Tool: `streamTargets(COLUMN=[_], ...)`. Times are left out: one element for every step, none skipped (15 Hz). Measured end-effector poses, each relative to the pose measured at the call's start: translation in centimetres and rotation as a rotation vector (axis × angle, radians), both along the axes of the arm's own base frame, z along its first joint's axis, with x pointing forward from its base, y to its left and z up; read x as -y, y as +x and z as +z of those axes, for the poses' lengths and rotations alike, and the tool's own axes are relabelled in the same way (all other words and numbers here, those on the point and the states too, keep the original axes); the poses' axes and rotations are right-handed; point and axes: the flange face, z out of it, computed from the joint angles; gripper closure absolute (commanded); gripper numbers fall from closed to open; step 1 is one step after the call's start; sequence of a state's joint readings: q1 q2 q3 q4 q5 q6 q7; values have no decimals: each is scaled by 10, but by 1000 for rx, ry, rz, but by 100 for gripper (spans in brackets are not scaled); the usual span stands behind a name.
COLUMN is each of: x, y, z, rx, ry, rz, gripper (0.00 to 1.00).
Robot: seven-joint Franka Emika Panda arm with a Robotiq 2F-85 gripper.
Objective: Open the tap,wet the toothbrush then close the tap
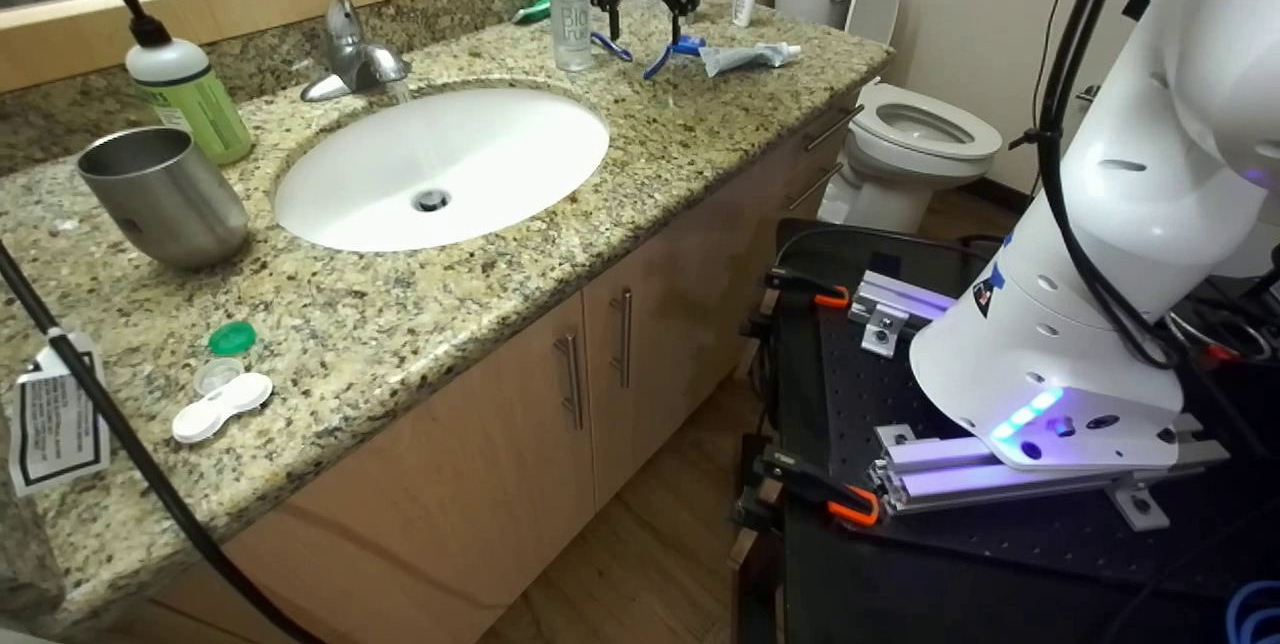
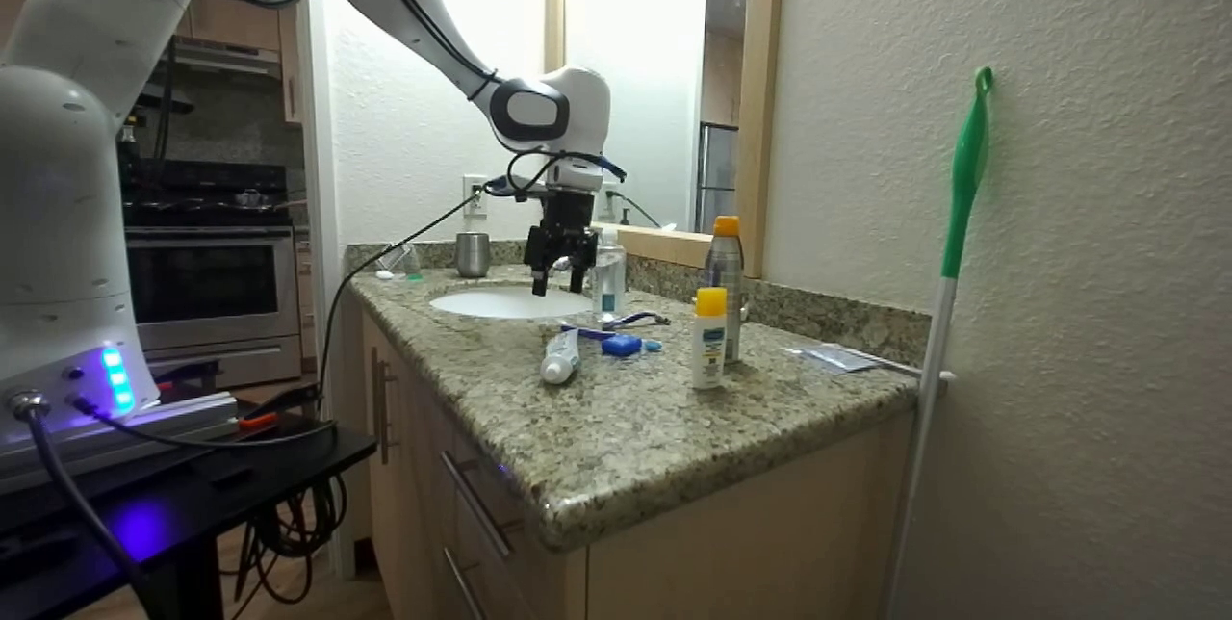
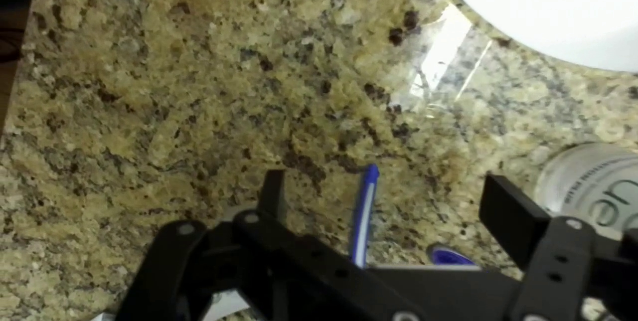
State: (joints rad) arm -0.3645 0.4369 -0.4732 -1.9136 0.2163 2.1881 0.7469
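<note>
Judging by the tap (image 1: 365,66) at the back rim of the sink (image 1: 520,149), the opening step looks done: its lever (image 1: 343,19) stands raised, and what seems a thin stream of water (image 1: 402,94) hangs below the spout (image 1: 388,65), though it is too faint to be certain. The wetting is not yet begun. The toothbrush (image 3: 365,215) lies on the table (image 1: 690,129) past the end of the sink and apart from its rim, a blue-and-white stick in the wrist view. The jaws are above that same spot beyond the sink, spread wide with nothing gripped; from the wrist, one end of the toothbrush shows between them, so the step in hand is probably lining up to pick it. Also past that end of the sink are an upright clear Biotrue bottle (image 1: 572,24), what looks like a toothpaste tube (image 1: 745,58), and a small blue piece (image 2: 621,345) by the toothbrush; whether the two are joined I cannot tell. What should be left: grip the toothbrush, carry it over the sink, wet it under the spout, then work the lever to close the tap.
</note>
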Motion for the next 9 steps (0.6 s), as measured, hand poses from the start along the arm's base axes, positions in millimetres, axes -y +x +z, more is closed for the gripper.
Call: streamTargets(x=[0, 0, 0, 0, 0, 0, 0, 1, 1], y=[-1, -1, -1, -1, -1, -1, -1, -2, -5], z=[-9, -15, -17, -17, -16, -16, -17, -21, -27], rx=[-16, -26, -30, -30, -29, -28, -32, -41, -57], ry=[4, 8, 8, 8, 7, 6, 5, 5, 6], rz=[-6, -9, -11, -12, -12, -12, -12, -16, -21], gripper=[0, 0, 0, 0, 0, 0, 0, 0, 0])
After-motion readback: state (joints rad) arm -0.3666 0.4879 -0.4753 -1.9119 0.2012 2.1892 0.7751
